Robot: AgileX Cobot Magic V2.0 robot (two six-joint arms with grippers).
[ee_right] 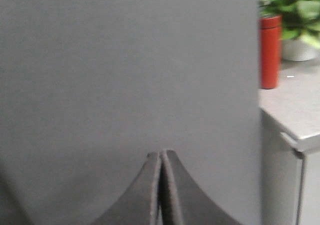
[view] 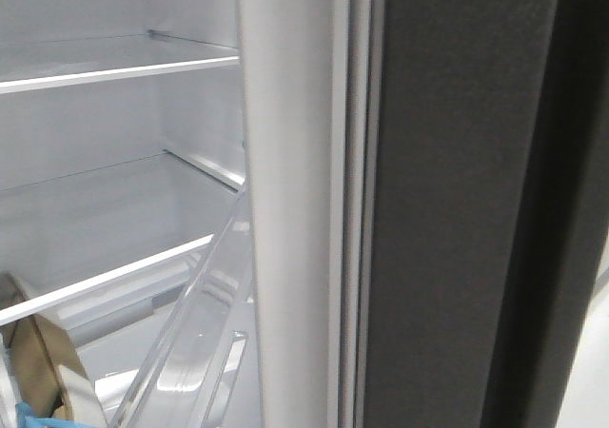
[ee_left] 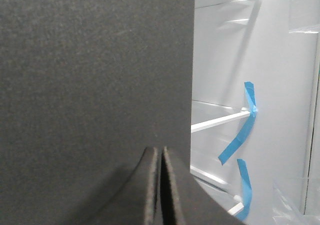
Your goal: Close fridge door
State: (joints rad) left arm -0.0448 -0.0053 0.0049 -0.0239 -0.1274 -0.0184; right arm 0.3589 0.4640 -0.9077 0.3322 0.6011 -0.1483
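Observation:
The fridge door [view: 447, 209] stands open, seen edge-on in the front view: dark charcoal outside at the right, silvery-white inner edge [view: 285, 190] with a pale gasket strip, and a clear plastic bin [view: 195, 342] below. Neither gripper shows in the front view. My left gripper [ee_left: 160, 151] is shut and empty, its tips right at the door's dark outer face [ee_left: 90, 75], close to the door's edge. My right gripper [ee_right: 161, 155] is shut and empty, its tips at another door's grey outer face.
The open fridge interior has white shelves [view: 114, 71] and blue tape strips [ee_left: 247, 120] on its wall. A brown and blue object [view: 48, 371] sits low in the fridge. A red bottle [ee_right: 270, 50] and a potted plant [ee_right: 292, 10] stand on a grey counter [ee_right: 295, 110].

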